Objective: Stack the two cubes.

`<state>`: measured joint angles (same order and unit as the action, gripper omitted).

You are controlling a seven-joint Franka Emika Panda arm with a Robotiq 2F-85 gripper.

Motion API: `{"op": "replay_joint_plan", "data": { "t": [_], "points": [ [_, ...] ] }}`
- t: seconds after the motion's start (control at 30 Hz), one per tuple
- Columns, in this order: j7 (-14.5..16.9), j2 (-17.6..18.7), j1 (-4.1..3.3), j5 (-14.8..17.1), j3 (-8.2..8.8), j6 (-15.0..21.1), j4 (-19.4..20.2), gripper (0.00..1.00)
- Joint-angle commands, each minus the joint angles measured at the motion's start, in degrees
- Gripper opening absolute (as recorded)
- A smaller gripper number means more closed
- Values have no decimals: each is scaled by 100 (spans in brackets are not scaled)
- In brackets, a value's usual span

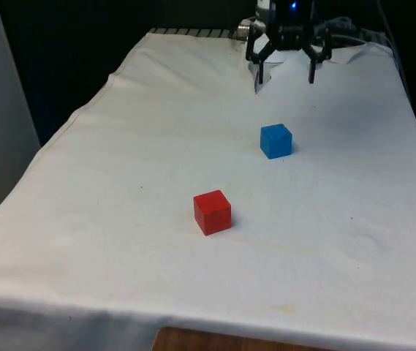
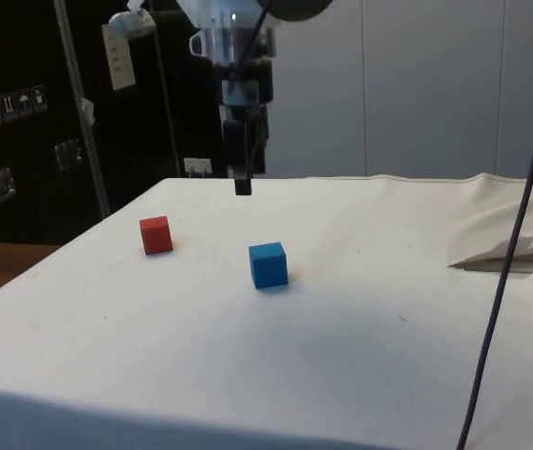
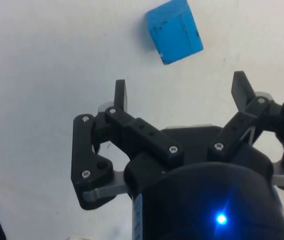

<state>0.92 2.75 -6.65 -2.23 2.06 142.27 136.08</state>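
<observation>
red cube [image 1: 212, 211] and blue cube [image 1: 275, 140], each corner-on, apart

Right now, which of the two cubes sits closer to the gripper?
The blue cube. It lies just short of the open gripper, while the red cube sits farther out on the cloth.

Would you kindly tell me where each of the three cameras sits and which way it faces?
Front view: looks along the white-clothed table at the small red cube and small blue cube; the open black claw hangs at the far end.
Side view: from the table's side, facing dark cabinets; claw above the cubes.
Wrist view: looks down past the claw at the blue cube.
All three share the blue cube and claw.
</observation>
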Motion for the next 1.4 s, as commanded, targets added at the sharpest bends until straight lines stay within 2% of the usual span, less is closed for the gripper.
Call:
{"op": "replay_joint_plan", "data": {
  "t": [0.0,0.2,0.23,0.27,0.33,0.57,0.6,0.63,0.77,0.83,0.87,0.9,1.13,1.17,1.2,1.23,1.37],
  "points": [
    [17,34,6,-6,11,97,34,100],
    [69,206,34,34,17,327,149,100],
    [103,281,57,46,29,424,172,100],
    [46,258,40,0,34,332,149,100],
    [143,350,74,57,52,504,183,100],
    [424,642,80,69,97,934,241,100],
    [327,613,63,0,126,831,218,100],
    [464,682,80,69,97,991,246,100],
    [653,865,86,80,86,1220,252,100],
    [728,940,92,80,80,1306,258,100],
    [630,917,63,0,132,1197,229,100],
    [768,985,92,86,80,1358,258,100],
    [1054,1289,109,97,52,1684,252,100],
    [1083,1318,109,97,52,1719,258,100],
    [991,1312,63,0,126,1644,235,100],
    [1112,1346,109,97,46,1748,258,100],
    [1289,1507,132,103,34,1896,269,100]
  ]
}}
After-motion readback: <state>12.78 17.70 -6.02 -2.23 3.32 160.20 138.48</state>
